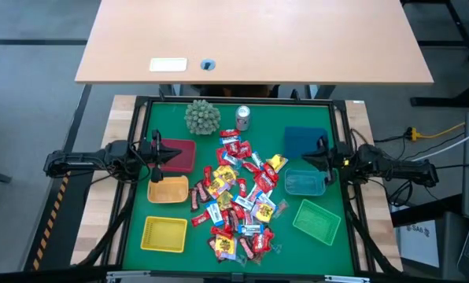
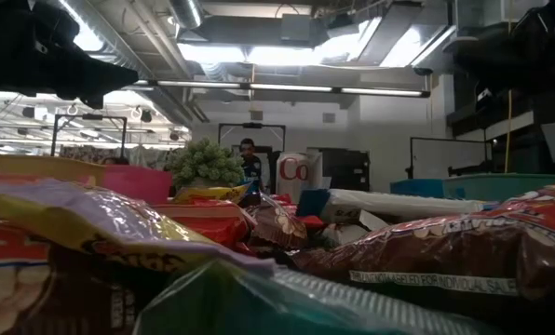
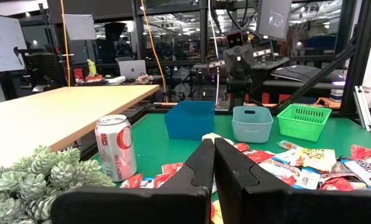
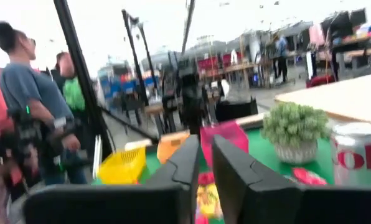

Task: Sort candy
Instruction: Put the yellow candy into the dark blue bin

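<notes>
The candy (image 1: 238,200) is a heap of small shiny wrapped sweets in red, yellow, blue-white and brown, lying on the middle of the green mat; it fills the foreground of the low view (image 2: 259,242). My left gripper (image 1: 170,155) hovers above the red basket (image 1: 183,149) at the heap's left, fingers shut (image 3: 213,143). My right gripper (image 1: 308,157) hovers between the dark blue basket (image 1: 304,138) and the pale teal basket (image 1: 304,184) at the heap's right, with a narrow gap between its fingers (image 4: 205,144). Neither gripper holds anything.
An orange basket (image 1: 168,189) and a yellow basket (image 1: 164,233) stand left of the heap, and a green basket (image 1: 317,221) stands to its right. A potted green succulent (image 1: 202,116) and a silver can (image 1: 243,117) sit at the far side. People stand beyond the table (image 4: 30,106).
</notes>
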Controlling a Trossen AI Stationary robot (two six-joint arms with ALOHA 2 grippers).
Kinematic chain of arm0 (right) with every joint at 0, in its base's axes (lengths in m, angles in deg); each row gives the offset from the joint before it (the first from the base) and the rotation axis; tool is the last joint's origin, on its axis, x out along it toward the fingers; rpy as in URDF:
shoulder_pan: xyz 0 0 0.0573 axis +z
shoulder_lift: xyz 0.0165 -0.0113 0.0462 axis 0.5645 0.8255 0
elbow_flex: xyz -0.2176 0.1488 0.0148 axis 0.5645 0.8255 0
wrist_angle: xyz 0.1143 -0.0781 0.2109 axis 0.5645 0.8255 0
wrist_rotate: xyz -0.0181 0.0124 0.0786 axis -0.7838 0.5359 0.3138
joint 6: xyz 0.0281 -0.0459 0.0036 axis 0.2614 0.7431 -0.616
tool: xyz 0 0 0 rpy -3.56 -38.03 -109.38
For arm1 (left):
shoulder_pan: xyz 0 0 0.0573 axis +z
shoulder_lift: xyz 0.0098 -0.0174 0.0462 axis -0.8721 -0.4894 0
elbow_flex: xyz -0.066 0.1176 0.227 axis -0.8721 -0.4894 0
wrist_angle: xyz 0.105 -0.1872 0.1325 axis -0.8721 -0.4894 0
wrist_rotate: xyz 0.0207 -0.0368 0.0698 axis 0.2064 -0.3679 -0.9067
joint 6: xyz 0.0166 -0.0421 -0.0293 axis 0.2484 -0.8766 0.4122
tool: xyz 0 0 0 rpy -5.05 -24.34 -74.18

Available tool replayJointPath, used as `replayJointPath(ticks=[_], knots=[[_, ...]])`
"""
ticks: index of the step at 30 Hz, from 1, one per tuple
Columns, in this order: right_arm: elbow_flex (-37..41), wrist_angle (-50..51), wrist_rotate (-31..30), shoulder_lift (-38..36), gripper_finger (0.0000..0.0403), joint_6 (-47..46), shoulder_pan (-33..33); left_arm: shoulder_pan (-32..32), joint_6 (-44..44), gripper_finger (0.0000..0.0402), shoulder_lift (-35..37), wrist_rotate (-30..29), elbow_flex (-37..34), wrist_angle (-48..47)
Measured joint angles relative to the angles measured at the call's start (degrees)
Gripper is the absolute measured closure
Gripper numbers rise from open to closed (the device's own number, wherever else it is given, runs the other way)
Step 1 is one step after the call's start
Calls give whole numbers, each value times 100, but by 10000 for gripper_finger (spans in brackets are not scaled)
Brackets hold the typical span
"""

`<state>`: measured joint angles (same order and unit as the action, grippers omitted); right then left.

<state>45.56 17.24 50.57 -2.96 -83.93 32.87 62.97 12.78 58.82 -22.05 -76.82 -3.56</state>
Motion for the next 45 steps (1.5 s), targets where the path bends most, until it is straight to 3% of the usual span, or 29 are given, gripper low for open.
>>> replayJointPath(ticks=[8, 13, 19, 31, 45], knots=[[0, -551, -185, 2, 226, -157, 0, 1, 0, 400, 0, 1, 2, 0], [-11, -1478, 141, 47, 178, -138, -1, 1, 0, 400, 0, -1, 0, 0], [-638, -1213, 204, 538, 172, 55, -1, 0, 0, 400, 0, -1, 2, 0], [-2513, 853, -319, 2846, 172, 857, -2, 0, 0, 400, 0, 0, 0, 0], [-3901, 1853, -555, 4966, 172, 1408, -2, 1, 0, 400, 0, 1, 2, 0]])
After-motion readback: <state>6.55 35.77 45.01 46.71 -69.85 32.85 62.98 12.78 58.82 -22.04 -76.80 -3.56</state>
